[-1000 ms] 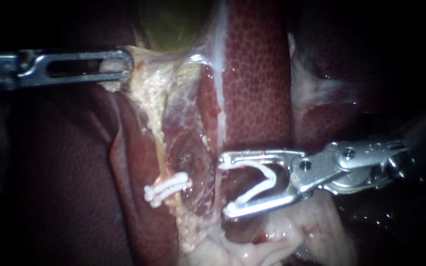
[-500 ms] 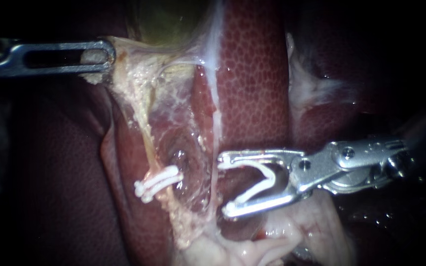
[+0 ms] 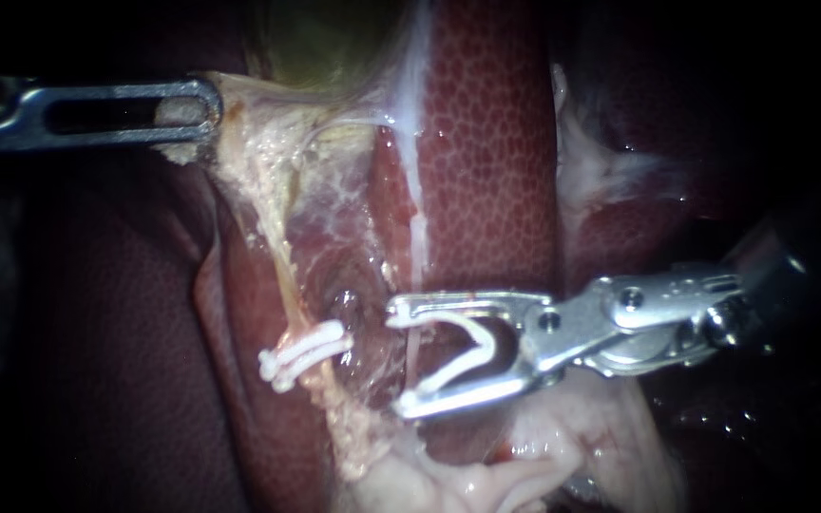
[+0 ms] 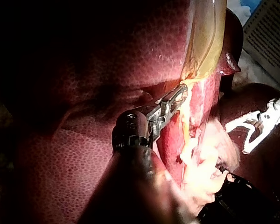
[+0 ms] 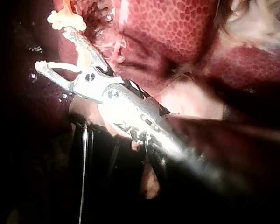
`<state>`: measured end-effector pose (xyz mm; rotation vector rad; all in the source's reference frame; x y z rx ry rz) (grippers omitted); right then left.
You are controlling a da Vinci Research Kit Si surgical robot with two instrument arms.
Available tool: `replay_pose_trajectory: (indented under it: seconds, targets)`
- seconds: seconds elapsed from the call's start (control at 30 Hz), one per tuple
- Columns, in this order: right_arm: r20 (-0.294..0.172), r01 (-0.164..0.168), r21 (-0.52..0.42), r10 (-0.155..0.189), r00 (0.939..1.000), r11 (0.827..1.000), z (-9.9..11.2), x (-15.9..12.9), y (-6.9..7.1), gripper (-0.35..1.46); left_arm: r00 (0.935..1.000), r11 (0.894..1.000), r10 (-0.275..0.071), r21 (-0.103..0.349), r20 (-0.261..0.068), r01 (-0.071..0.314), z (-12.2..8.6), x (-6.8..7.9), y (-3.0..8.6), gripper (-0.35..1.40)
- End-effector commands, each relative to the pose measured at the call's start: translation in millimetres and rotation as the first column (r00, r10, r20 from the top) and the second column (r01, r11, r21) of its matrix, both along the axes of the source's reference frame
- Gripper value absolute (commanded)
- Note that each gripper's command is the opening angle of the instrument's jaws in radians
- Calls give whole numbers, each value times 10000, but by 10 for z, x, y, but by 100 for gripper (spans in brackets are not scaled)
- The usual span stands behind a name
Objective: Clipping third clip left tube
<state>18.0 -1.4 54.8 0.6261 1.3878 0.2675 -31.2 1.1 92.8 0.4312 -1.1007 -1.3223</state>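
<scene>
Left tube (image 3: 282, 271) carried white clips (image 3: 301, 353). The right instrument's pincer (image 3: 395, 365) grasped an open clip (image 3: 450, 370) just beside that tube, not yet around it. The left instrument's pincer (image 3: 182, 104) was clenched on pale tissue (image 3: 239, 142). Placement and closure were still to be done.

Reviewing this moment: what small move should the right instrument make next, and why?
Probably ease the right instrument toward the tube bearing two white clips: its open clip stops short of that tube, which the left instrument holds taut by the tissue.
</scene>
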Motion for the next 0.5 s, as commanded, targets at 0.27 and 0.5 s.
replay_pose_trajectory:
  seconds: [0.27,0.5]
  targets:
    - [76,-25,308,23,10000,9995,38,45,-7,60,10000,10000,-13,-10,-13,13,1,-2,-1,-16]
    - [112,-52,378,48,9999,9993,54,59,-8,60,10000,10000,-21,-12,-19,21,1,-3,-2,-16]
